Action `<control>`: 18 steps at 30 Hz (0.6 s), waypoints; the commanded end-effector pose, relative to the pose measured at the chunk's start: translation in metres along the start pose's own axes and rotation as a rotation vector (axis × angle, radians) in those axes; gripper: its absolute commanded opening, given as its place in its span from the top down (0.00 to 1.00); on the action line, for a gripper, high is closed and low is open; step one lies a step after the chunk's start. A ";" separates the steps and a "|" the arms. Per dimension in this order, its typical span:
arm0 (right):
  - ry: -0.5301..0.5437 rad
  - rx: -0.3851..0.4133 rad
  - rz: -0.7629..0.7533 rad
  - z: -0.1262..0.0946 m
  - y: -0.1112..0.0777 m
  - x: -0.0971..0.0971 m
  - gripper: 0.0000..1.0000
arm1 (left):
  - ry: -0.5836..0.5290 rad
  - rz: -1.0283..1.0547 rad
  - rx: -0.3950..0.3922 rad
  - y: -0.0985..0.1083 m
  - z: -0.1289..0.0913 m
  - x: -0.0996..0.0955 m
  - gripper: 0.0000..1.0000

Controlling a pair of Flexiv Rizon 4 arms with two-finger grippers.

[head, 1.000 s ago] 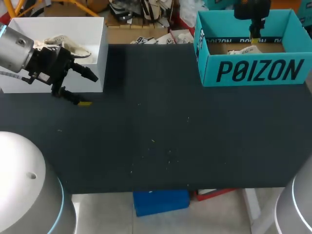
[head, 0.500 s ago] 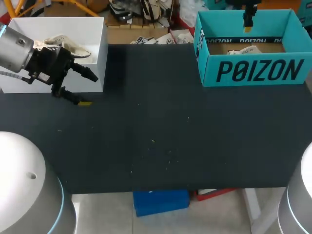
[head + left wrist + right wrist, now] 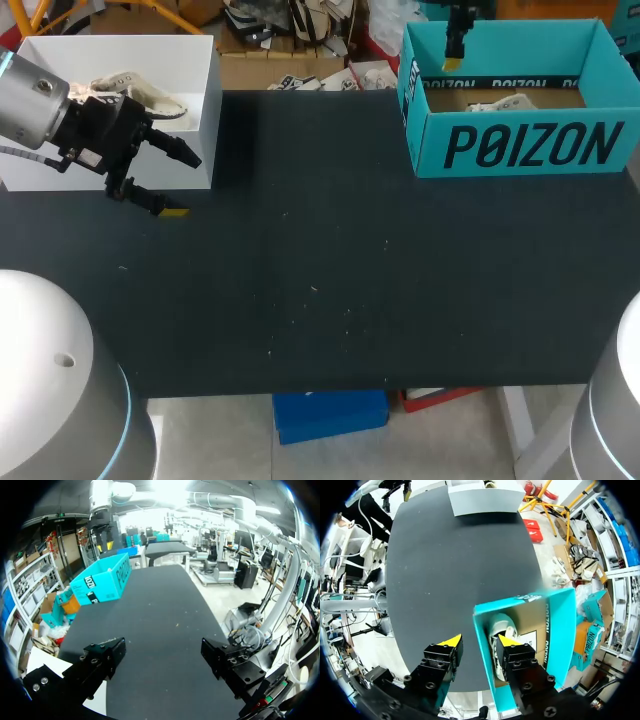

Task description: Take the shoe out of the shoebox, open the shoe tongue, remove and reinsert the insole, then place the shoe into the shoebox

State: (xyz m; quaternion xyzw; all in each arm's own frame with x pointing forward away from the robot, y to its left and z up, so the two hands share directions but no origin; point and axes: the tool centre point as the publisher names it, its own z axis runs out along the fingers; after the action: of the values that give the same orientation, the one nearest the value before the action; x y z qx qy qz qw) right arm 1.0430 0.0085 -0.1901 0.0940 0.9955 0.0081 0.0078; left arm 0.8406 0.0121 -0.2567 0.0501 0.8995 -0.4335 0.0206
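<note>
From where I stand, the teal shoebox [image 3: 520,145] sits at the far right corner of the dark surface [image 3: 330,260], and the white shoe [image 3: 503,101] lies inside it on the cardboard floor. The right gripper [image 3: 453,60] hangs above the box's back left corner, holding nothing. In the right wrist view the gripper [image 3: 479,641] is spread fairly wide, with one wall of the shoebox [image 3: 555,625] running below the gap between its yellow tips and the shoe [image 3: 499,630] lying lengthwise just inside that wall, under one finger.

Well apart, at the far left, the left gripper [image 3: 187,186] hovers by the front corner of a white box [image 3: 205,120], which has something pale with laces [image 3: 140,95] in it. It is wide open and empty. In the left wrist view the gripper [image 3: 162,655] looks out along the bare surface toward the shoebox [image 3: 102,582], with the right gripper [image 3: 105,540] poised above it
</note>
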 end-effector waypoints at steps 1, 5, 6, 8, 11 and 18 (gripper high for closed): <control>-0.213 -0.051 -0.021 0.001 0.000 0.057 0.57 | 0.002 -0.001 -0.004 0.000 0.000 0.001 0.00; -0.217 -0.102 -0.064 0.007 0.011 0.079 0.57 | 0.002 -0.001 -0.004 0.000 0.000 0.001 0.00; -0.223 -0.118 -0.077 0.008 0.013 0.083 0.57 | 0.002 -0.001 -0.004 0.000 0.000 0.001 0.00; -0.229 -0.142 -0.101 0.011 0.016 0.092 0.56 | 0.002 -0.001 -0.004 0.000 0.000 0.001 0.00; -0.238 -0.201 -0.117 0.013 0.019 0.103 0.55 | 0.002 -0.001 -0.004 0.000 0.000 0.001 0.00; -0.248 -0.302 -0.117 0.027 0.019 0.123 0.51 | 0.002 -0.001 -0.004 0.000 0.000 0.001 0.00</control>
State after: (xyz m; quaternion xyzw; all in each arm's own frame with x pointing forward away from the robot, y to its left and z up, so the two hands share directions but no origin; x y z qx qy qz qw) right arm 0.9397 0.0562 -0.2095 0.0259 0.9931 0.1086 0.0349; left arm 0.8405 0.0120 -0.2567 0.0501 0.8995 -0.4335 0.0206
